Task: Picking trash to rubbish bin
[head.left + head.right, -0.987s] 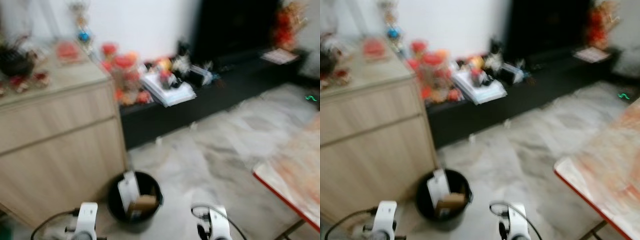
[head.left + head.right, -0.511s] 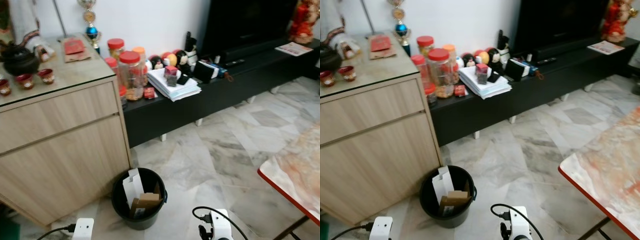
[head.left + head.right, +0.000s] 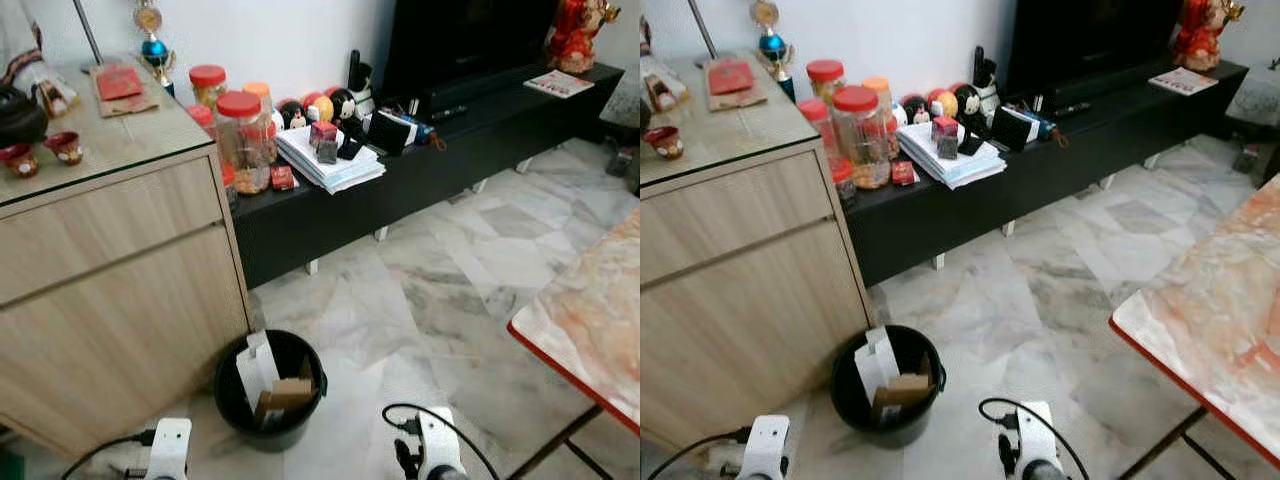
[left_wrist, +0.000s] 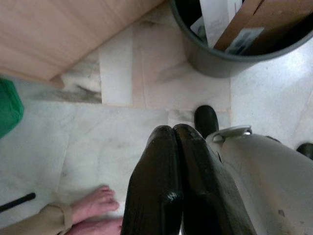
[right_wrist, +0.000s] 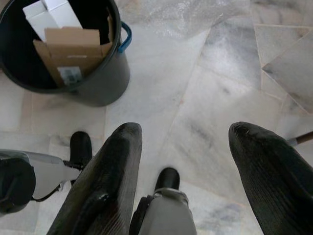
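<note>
The left gripper [image 4: 173, 134] hangs low over the marble floor [image 3: 450, 260] with its two black fingers pressed together and nothing between them. Beyond its tips stands the black bin [image 4: 220, 58], apart from it, with the wooden side of the cabinet [image 4: 63, 34] just past that. A person's bare foot [image 4: 95, 208] rests on the floor near the gripper, and a green object [image 4: 9, 105] lies at the cabinet's corner.

The right gripper [image 5: 190, 147] also points down at the floor, its fingers [image 5: 105, 176] spread wide and empty. The bin [image 5: 73, 63] sits ahead of it, to the robot's left, holding white boxes [image 5: 51, 12] and a folded piece of cardboard [image 5: 71, 54] that lean against its wall.

From the head camera, the bin [image 3: 270, 390] stands on the floor just beside the front corner of the cabinet [image 3: 110, 290], between the two wrists. Behind it runs a low black bench [image 3: 420, 170] crowded with jars [image 3: 240, 140], a stack of papers [image 3: 328, 165] and small items. A table with a red edge [image 3: 590, 330] juts in from the robot's right. Between the bench, the cabinet and the table lies a broad stretch of open floor.
</note>
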### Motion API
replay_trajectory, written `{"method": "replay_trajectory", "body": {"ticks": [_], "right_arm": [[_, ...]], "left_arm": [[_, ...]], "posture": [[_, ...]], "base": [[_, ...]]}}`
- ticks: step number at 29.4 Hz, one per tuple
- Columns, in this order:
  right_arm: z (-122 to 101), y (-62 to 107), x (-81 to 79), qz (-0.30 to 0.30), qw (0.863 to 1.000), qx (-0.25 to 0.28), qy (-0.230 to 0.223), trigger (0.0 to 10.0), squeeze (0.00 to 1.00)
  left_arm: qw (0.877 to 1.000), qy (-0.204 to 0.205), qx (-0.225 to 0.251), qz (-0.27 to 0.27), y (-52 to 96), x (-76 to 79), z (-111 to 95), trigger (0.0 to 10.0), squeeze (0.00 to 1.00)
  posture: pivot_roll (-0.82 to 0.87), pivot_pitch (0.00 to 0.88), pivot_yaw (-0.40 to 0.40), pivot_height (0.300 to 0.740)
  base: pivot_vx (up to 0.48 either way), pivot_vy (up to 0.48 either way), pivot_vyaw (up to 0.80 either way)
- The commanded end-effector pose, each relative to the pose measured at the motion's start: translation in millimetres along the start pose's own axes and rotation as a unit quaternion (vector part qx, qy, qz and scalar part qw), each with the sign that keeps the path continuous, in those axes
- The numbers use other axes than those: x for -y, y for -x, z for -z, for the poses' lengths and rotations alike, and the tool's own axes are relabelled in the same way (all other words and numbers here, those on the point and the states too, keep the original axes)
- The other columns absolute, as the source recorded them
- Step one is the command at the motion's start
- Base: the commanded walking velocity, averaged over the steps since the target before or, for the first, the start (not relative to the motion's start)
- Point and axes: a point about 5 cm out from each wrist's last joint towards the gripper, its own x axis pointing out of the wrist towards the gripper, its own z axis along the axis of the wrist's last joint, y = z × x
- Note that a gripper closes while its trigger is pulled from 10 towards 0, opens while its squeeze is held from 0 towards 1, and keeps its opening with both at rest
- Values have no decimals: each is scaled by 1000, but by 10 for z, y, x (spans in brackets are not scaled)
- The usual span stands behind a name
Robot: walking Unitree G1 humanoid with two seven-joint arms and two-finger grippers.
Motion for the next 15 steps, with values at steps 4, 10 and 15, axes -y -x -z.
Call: {"method": "replay_trajectory", "body": {"ticks": [4, 10, 15], "right_arm": [[11, 2, 6, 2, 1000, -3, -4, 10000, 0], [29, 8, 18, 3, 1000, -5, -4, 10000, 0], [26, 8, 22, 4, 1000, -5, -4, 10000, 0]], "left_arm": [[1000, -4, -3, -1, 3, -10, 17, 10000, 0], [1000, -5, -1, 2, 2, 10, 9, 10000, 0], [1000, -6, 0, 2, 1, 13, 5, 10000, 0]], "posture": [[-20, 0, -22, 740], [-20, 0, -23, 740], [-21, 0, -25, 740]], "base": [[-287, 0, 0], [-289, 0, 0], [-288, 0, 0]]}}
